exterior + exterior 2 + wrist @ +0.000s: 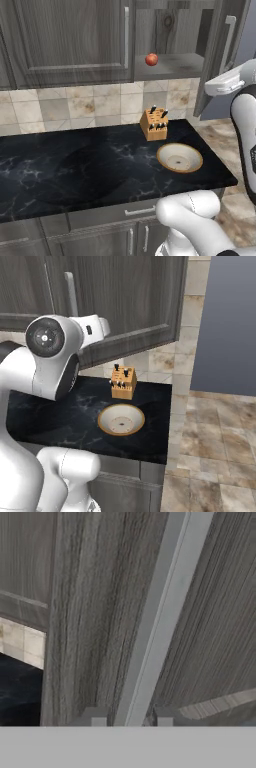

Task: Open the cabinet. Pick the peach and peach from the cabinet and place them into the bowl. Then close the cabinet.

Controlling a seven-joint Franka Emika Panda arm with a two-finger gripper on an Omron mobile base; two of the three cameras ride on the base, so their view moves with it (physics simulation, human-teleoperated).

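Our tool [131,719] straddles the handle [157,619] of the swung-out cabinet door [215,55], tips slightly apart; whether they clamp it we cannot tell. The bowl [180,157] sits near the bench [75,165] edge, stiff and steady. Beyond, one peach [151,59] waits on the shelf: light, roundish, likely to roll, best pinched across its middle.

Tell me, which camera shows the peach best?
The left base view: the red-orange peach sits in plain sight on the shelf of the open cabinet. In the right base view the swung-out door faces the camera; the hand view looks at the door's handle.
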